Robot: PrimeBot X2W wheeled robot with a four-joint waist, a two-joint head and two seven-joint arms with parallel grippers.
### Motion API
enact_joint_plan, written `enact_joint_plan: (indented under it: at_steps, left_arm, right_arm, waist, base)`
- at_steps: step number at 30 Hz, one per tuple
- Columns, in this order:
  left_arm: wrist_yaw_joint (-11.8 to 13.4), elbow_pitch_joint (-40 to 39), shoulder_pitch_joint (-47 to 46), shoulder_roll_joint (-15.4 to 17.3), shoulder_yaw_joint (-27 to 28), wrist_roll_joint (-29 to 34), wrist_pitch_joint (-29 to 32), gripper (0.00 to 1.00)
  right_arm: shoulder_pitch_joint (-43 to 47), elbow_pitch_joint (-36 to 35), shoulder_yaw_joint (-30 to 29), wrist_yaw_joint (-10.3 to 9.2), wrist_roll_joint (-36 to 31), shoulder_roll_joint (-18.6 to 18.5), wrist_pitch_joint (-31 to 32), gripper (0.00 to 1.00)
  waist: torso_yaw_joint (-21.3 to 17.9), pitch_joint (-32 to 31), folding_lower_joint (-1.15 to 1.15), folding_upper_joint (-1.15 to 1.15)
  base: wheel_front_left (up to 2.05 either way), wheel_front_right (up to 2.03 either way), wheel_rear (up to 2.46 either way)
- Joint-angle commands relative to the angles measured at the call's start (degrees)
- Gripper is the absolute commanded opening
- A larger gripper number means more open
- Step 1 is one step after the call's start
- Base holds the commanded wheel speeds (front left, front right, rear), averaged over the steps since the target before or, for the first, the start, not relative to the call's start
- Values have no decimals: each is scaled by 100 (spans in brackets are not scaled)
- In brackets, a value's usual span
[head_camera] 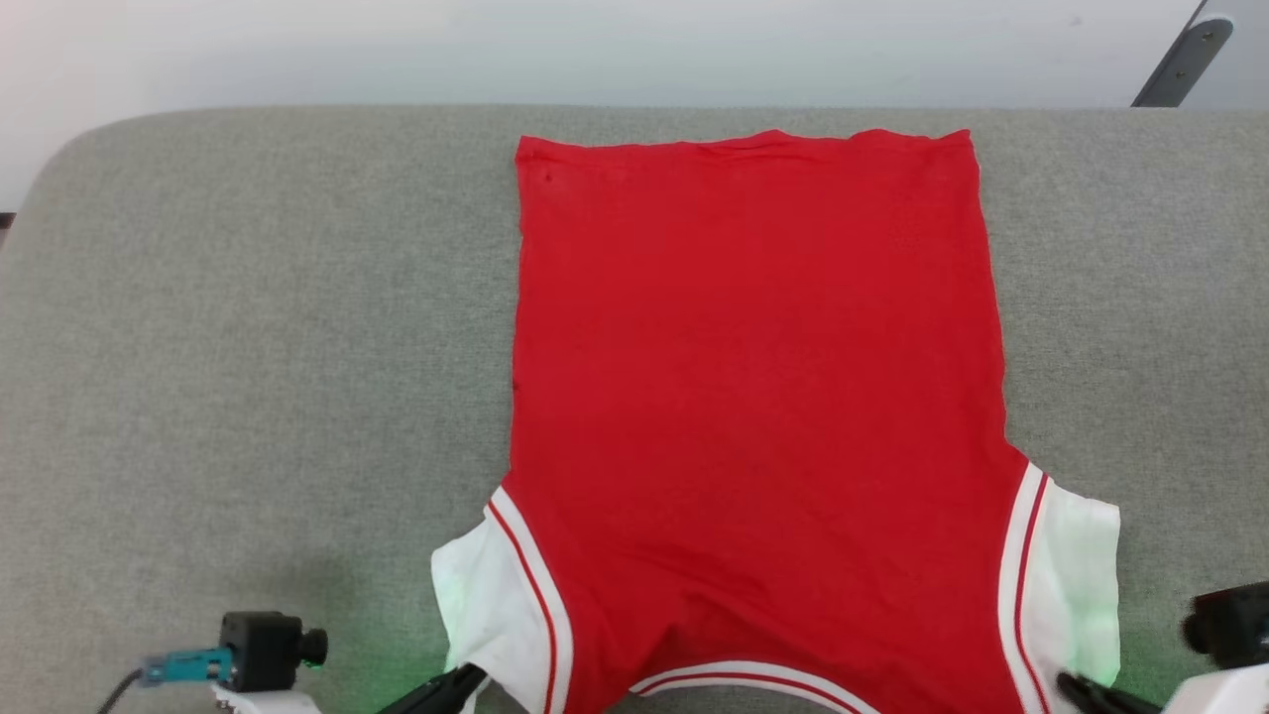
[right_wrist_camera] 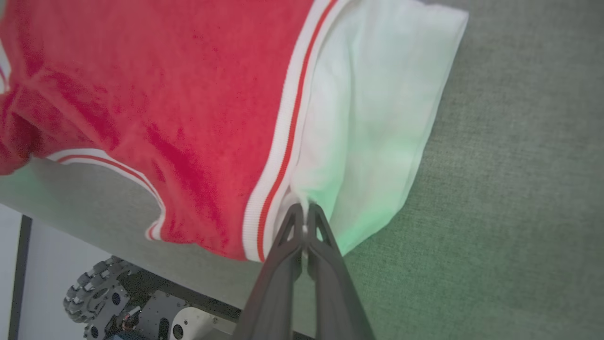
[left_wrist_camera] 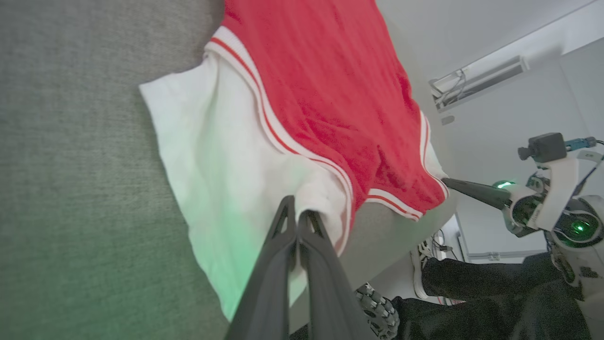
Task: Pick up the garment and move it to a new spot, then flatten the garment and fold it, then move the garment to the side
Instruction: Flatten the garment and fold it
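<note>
The garment (head_camera: 758, 397) is a bright red shirt with white sleeves and red-striped white bands, spread flat on the grey table, hem at the far side and collar over the near edge. My left gripper (head_camera: 466, 680) is shut on the white left sleeve near the shoulder seam; in the left wrist view its fingertips (left_wrist_camera: 298, 213) pinch that white fabric (left_wrist_camera: 226, 156). At the lower right my right gripper (head_camera: 1071, 682) is shut on the white right sleeve, and the right wrist view has the pinch (right_wrist_camera: 305, 210) beside the striped band on the garment (right_wrist_camera: 188, 94).
The grey fabric table (head_camera: 258, 327) has bare room on both sides of the shirt. Its near edge runs just below the collar. A dark metal bracket (head_camera: 1185, 59) stands at the far right corner. Below the table edge a wheel of the robot's base (right_wrist_camera: 96, 293) shows.
</note>
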Motion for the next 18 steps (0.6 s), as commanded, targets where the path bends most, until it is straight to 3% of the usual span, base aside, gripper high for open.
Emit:
enact_joint_plan:
  at_steps: [1,9,16,17,18]
  left_arm:
    - [6,209,-61,-147,-33,12,-10,0]
    - [6,1274,-116,-662,-175,128,-121,0]
    - [7,1660,-128,-924,-267,169,-166,0]
    - [7,1682,-121,-932,-261,156,-176,0]
    - [7,1698,-111,-939,-260,158,-186,0]
  right_arm:
    - [-102,189,143,-7,-102,-62,-110,0]
    - [-411,1130,886,-8,-594,-274,-738,0]
    - [-711,1629,1391,-8,-721,-375,-1106,0]
    - [-770,1635,1407,-8,-735,-395,-1178,10]
    - [-817,1619,1414,-8,-780,-440,-1257,44]
  waist:
    - [7,-7,0,0]
    - [-10,44,0,0]
    - [-107,65,0,0]
    - [-125,59,0,0]
    - [-141,52,0,0]
  base:
    - [0,0,0]
    - [0,0,0]
    - [0,0,0]
    - [0,0,0]
    - [0,0,0]
